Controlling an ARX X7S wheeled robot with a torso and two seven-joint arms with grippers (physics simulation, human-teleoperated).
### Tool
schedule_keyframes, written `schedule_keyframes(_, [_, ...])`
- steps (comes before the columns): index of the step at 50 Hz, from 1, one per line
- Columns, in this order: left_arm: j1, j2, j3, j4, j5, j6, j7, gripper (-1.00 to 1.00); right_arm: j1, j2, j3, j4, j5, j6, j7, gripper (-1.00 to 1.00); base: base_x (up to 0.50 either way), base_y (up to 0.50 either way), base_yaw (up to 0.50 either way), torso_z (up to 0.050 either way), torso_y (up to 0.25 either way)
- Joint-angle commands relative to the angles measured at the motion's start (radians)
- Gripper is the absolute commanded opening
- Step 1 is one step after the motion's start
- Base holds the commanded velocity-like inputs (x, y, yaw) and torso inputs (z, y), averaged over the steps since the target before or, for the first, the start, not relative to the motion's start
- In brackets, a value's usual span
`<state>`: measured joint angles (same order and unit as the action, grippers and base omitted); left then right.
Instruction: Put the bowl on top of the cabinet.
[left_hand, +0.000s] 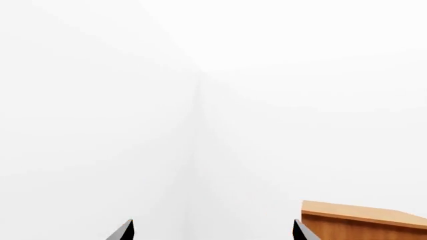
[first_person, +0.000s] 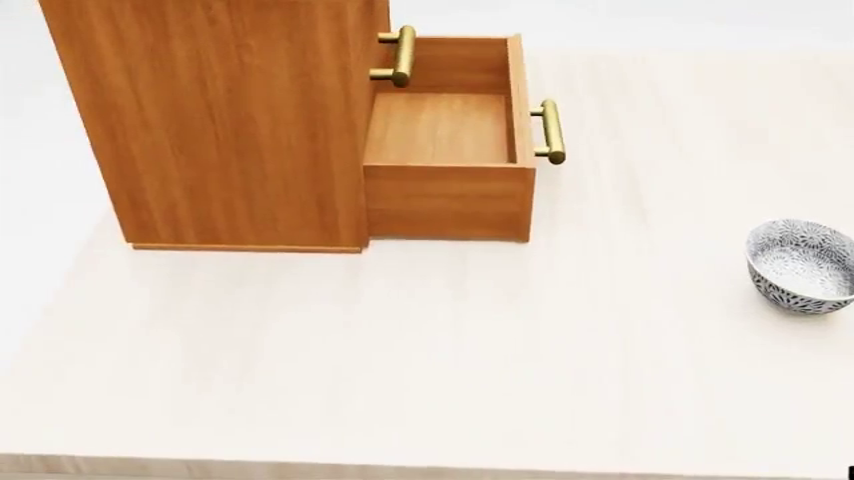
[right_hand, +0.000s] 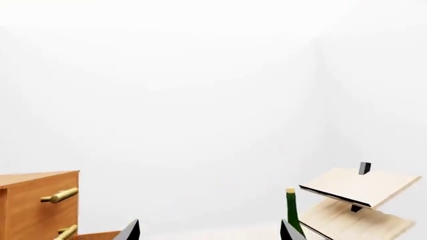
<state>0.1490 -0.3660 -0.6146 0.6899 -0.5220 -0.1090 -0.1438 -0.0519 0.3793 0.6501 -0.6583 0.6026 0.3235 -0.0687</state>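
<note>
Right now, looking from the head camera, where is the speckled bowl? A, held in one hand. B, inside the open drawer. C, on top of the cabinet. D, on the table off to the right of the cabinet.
D: the bowl sits upright on the table, well to the right of the cabinet, and the open drawer holds nothing.

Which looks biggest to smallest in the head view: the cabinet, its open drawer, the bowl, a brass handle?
1. cabinet
2. open drawer
3. bowl
4. brass handle

The bowl sits nearer the camera than the handle, so their true gap may differ.
</note>
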Motion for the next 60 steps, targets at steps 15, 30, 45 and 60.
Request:
schedule_keyframes(15, [0.008, 0.015, -0.014, 0.005, 0.01, -0.003, 0.029, 1.0, -0.018, -0.004, 0.025, 0.0, 0.036, 0.033, -0.028, 1.0, 0.48, 0.0, 0.0, 0.0, 0.0])
schedule_keyframes(30, [0.013, 0.011, -0.016, 0.006, 0.004, 0.0, 0.03, 1.0, -0.03, 0.0, 0.015, -0.001, 0.035, 0.029, -0.039, 1.0, 0.5, 0.0, 0.0, 0.0, 0.0])
schedule_keyframes(45, [0.011, 0.007, -0.012, 0.005, 0.0, -0.001, 0.027, 1.0, -0.037, 0.008, 0.003, -0.01, 0.036, 0.033, -0.042, 1.0, 0.5, 0.0, 0.0, 0.0, 0.001])
schedule_keyframes(60, [0.015, 0.007, -0.011, 0.0, -0.001, 0.006, 0.029, 1.0, -0.041, 0.018, -0.012, -0.01, 0.035, 0.038, -0.046, 1.0, 0.5, 0.0, 0.0, 0.0, 0.001])
